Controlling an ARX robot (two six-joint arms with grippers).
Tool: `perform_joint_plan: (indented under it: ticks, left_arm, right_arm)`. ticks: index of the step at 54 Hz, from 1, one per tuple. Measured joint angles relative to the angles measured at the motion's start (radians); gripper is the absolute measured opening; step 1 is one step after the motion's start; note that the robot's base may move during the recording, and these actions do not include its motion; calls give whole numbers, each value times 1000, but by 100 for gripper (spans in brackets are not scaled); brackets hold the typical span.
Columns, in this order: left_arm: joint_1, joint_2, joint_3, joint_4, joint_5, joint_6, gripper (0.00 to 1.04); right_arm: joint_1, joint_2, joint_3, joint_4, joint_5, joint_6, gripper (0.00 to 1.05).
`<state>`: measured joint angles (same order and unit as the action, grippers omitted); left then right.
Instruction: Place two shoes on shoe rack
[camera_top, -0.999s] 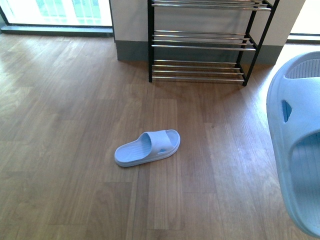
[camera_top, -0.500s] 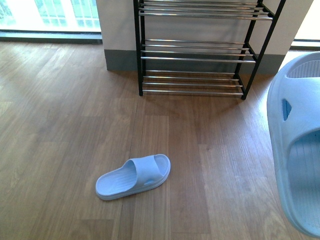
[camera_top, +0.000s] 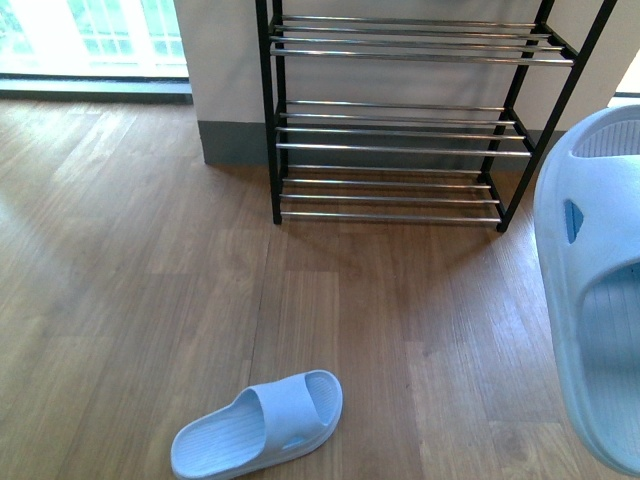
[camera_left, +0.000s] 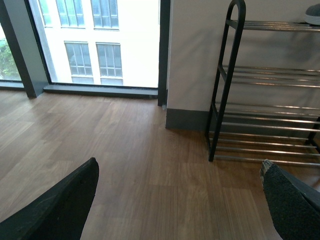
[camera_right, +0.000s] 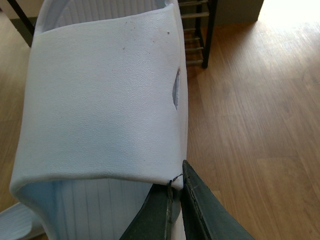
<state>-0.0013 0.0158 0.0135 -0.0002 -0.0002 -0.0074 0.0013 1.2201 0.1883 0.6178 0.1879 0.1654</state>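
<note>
Slide strap (camera_right: 100, 100) sits pinched in your right hand (camera_right: 175, 189); left hand (camera_left: 179, 167) hangs spread; second slide (camera_top: 258, 425) lies on floor (camera_top: 120, 250).

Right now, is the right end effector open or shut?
Shut: in the right wrist view, the right end effector has its jaws pinching the strap edge of the pale blue rubber slide sandal.

The left gripper (camera_left: 180, 167) is spread wide, its two dark fingers (camera_left: 60, 200) far apart with nothing between them. The right gripper (camera_right: 176, 186) has its jaws pinched together on the strap edge of a pale blue slide sandal (camera_right: 100, 100), holding it aloft.
</note>
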Motion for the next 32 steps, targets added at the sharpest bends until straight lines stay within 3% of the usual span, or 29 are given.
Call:
perform_joint_plan:
  ticks: [32]
  left_arm:
    - [0, 0, 0, 0, 0, 0, 95]
  right_arm:
    - [0, 0, 0, 0, 3, 0, 1]
